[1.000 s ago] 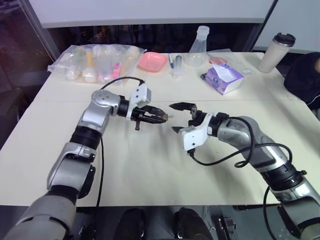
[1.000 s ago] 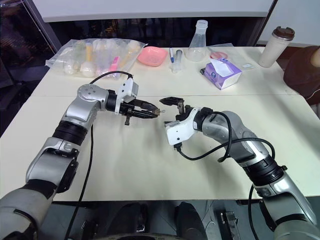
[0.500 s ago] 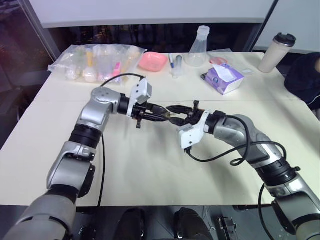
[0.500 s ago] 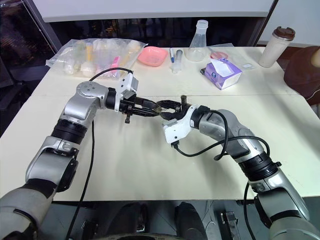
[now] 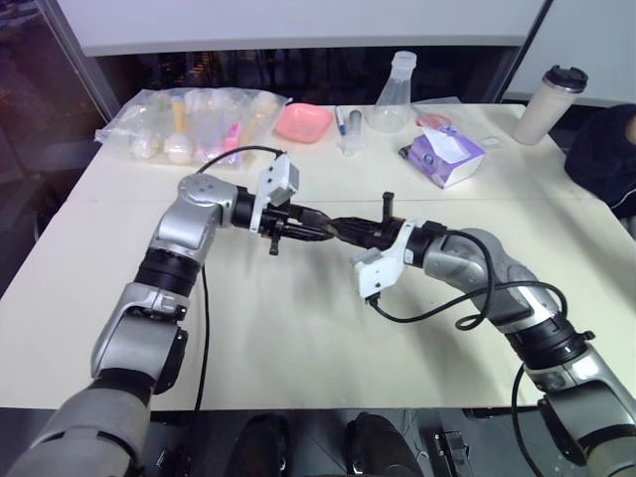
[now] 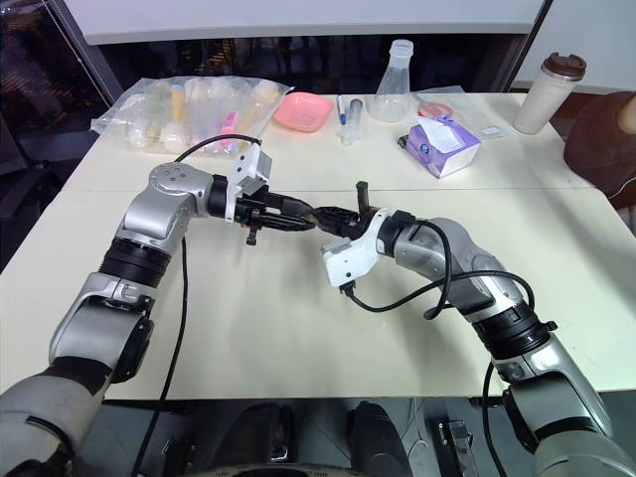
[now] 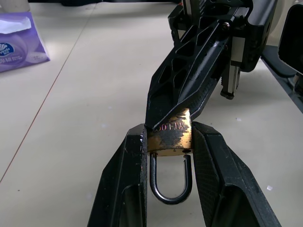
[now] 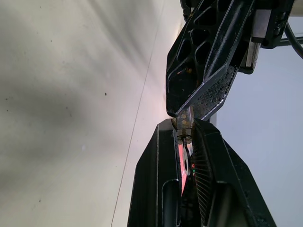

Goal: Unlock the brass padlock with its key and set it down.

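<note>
The brass padlock [image 7: 169, 138] is pinched by its scuffed yellow body in my left gripper [image 7: 168, 142], which is shut on it; its silvery shackle [image 7: 170, 182] points back toward the wrist. In the eye views the left gripper [image 5: 323, 229] hangs above the middle of the table, tip to tip with my right gripper [image 5: 350, 228]. The right gripper [image 8: 185, 128] is shut on a thin metal key [image 8: 186, 160] at the padlock's [image 8: 184, 124] far end. Whether the key sits in the keyhole is hidden.
Along the far edge of the cream table [image 5: 298, 338] lie a clear bag of bottles [image 5: 194, 124], a pink dish [image 5: 303, 121], a glass flask [image 5: 397, 94], a purple tissue pack [image 5: 444, 154] and a tumbler [image 5: 552, 104]. A person's dark sleeve [image 5: 606, 154] shows at the right.
My right gripper, open a second ago, has stayed close to the left gripper's tips and shut there at the padlock's end. The left gripper has kept still with the padlock.
</note>
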Controlling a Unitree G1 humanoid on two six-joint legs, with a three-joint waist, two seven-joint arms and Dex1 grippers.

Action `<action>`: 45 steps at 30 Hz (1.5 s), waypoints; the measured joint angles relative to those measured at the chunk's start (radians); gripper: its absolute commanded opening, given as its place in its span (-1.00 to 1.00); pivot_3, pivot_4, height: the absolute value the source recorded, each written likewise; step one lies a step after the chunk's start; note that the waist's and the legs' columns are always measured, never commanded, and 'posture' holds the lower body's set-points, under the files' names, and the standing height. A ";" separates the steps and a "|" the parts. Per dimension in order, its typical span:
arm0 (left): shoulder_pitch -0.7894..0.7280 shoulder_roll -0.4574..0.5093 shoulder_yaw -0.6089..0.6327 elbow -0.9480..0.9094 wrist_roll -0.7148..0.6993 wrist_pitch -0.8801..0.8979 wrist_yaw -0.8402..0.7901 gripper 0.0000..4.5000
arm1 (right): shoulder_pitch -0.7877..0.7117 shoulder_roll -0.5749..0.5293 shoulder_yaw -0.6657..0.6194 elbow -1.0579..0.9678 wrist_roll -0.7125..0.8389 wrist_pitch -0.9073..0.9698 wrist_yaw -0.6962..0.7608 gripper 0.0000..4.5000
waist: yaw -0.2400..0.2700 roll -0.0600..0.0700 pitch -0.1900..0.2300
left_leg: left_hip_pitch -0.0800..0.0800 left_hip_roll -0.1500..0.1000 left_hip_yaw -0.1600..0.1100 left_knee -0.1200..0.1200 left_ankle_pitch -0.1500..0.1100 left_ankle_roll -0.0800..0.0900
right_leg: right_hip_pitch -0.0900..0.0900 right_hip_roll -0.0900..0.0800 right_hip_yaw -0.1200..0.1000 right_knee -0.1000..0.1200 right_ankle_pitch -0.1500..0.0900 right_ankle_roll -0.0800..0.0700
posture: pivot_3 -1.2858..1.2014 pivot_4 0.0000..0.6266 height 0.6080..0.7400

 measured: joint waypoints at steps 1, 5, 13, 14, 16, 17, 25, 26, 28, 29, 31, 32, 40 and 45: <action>0.000 -0.001 0.000 0.002 0.001 -0.003 0.002 -0.21 | 0.000 0.000 0.000 0.000 -0.001 0.000 0.000 -1.00 | 0.000 0.000 0.000 | 0.000 0.000 0.000 0.000 0.000 0.000 | 0.000 0.000 0.000 0.000 0.000 0.000 | 0.03 -0.52 0.62; 0.000 -0.005 0.000 0.024 0.023 -0.036 0.059 0.55 | 0.001 0.007 -0.001 -0.001 0.000 -0.004 0.006 -1.00 | 0.000 0.000 0.000 | 0.000 0.000 0.000 0.000 0.000 0.000 | 0.000 0.000 0.000 0.000 0.000 0.000 | 0.03 -0.52 0.62; 0.035 0.059 0.070 -0.064 -0.037 0.026 0.064 0.98 | 0.010 0.006 -0.002 -0.001 0.000 -0.004 0.008 -1.00 | -0.001 0.000 0.000 | 0.000 0.001 0.000 0.000 0.000 -0.001 | 0.000 0.000 0.000 0.000 0.000 0.000 | 0.03 -0.52 0.62; 0.043 0.061 0.080 -0.087 -0.053 0.048 0.064 0.98 | 0.010 0.006 -0.002 -0.001 0.000 -0.003 0.008 -1.00 | 0.000 0.000 0.000 | 0.000 0.000 0.000 0.000 0.000 -0.001 | 0.000 -0.001 0.000 0.000 0.000 0.000 | 0.03 -0.52 0.62; 0.052 0.066 0.091 -0.119 -0.072 0.079 0.067 0.74 | 0.010 0.007 -0.002 -0.001 0.000 -0.002 0.008 -1.00 | 0.001 0.000 0.000 | 0.000 0.000 0.000 0.000 0.001 -0.001 | 0.000 -0.001 0.001 0.000 0.000 0.000 | 0.03 -0.52 0.62; 0.055 0.070 0.093 -0.133 -0.077 0.093 0.069 0.59 | 0.011 0.007 -0.002 -0.001 0.000 -0.002 0.008 -1.00 | 0.001 0.000 0.000 | 0.000 0.000 0.000 0.000 0.001 -0.001 | 0.000 -0.001 0.001 0.000 0.000 0.000 | 0.03 -0.52 0.62; 0.097 0.068 0.096 -0.217 -0.115 0.143 0.081 -0.99 | 0.014 0.008 -0.002 -0.001 0.001 -0.001 0.010 -1.00 | -0.001 0.000 0.000 | 0.000 0.000 0.000 0.000 0.001 -0.002 | 0.000 0.000 0.001 0.000 0.000 0.000 | 0.03 -0.52 0.62; 0.100 0.068 0.094 -0.223 -0.118 0.144 0.081 -0.99 | 0.014 0.008 -0.002 -0.001 0.001 -0.001 0.010 -1.00 | -0.001 0.000 0.000 | 0.000 0.000 0.000 0.000 0.001 -0.002 | 0.000 0.000 0.001 0.000 0.000 0.000 | 0.03 -0.52 0.62; 0.107 0.068 0.087 -0.227 -0.119 0.144 0.079 -0.99 | 0.014 0.009 -0.002 -0.001 0.001 -0.001 0.010 -1.00 | 0.000 0.000 0.000 | 0.000 0.000 0.000 0.000 0.001 -0.002 | 0.000 0.000 0.001 0.000 0.000 0.000 | 0.03 -0.52 0.62; 0.111 0.068 0.085 -0.227 -0.119 0.143 0.077 -0.99 | 0.014 0.009 -0.002 -0.001 0.001 -0.001 0.011 -1.00 | 0.000 0.000 0.000 | 0.000 0.000 0.000 0.000 0.001 -0.002 | 0.000 0.000 0.001 0.000 0.000 0.000 | 0.03 -0.52 0.62; 0.119 0.068 0.076 -0.225 -0.112 0.137 0.076 -0.99 | 0.014 0.009 -0.002 -0.001 0.001 -0.001 0.011 -1.00 | 0.000 0.000 0.000 | 0.000 0.000 0.000 0.000 0.001 -0.002 | 0.000 0.000 0.001 0.000 0.000 0.000 | 0.03 -0.52 0.62; 0.119 0.068 0.068 -0.223 -0.108 0.132 0.077 -0.99 | 0.014 0.009 -0.002 -0.001 0.001 -0.001 0.011 -1.00 | 0.000 0.000 0.000 | 0.000 0.000 0.000 0.000 0.001 -0.002 | 0.000 0.000 0.001 0.000 0.000 0.000 | 0.03 -0.52 0.62; 0.130 0.072 0.023 -0.187 -0.056 0.059 0.070 -0.99 | 0.019 0.008 -0.004 -0.005 0.001 0.018 0.015 -1.00 | -0.001 0.000 0.000 | 0.000 0.000 0.000 0.000 0.001 -0.002 | 0.000 0.000 0.001 0.000 0.000 0.000 | 0.03 -0.52 0.62; 0.138 0.059 0.012 -0.110 -0.010 -0.027 0.103 -0.99 | 0.019 0.009 -0.006 -0.011 0.002 0.027 0.015 -1.00 | 0.001 0.000 0.000 | 0.000 0.000 0.000 0.000 0.000 0.001 | 0.000 0.000 0.001 0.000 0.000 0.000 | 0.03 -0.52 0.62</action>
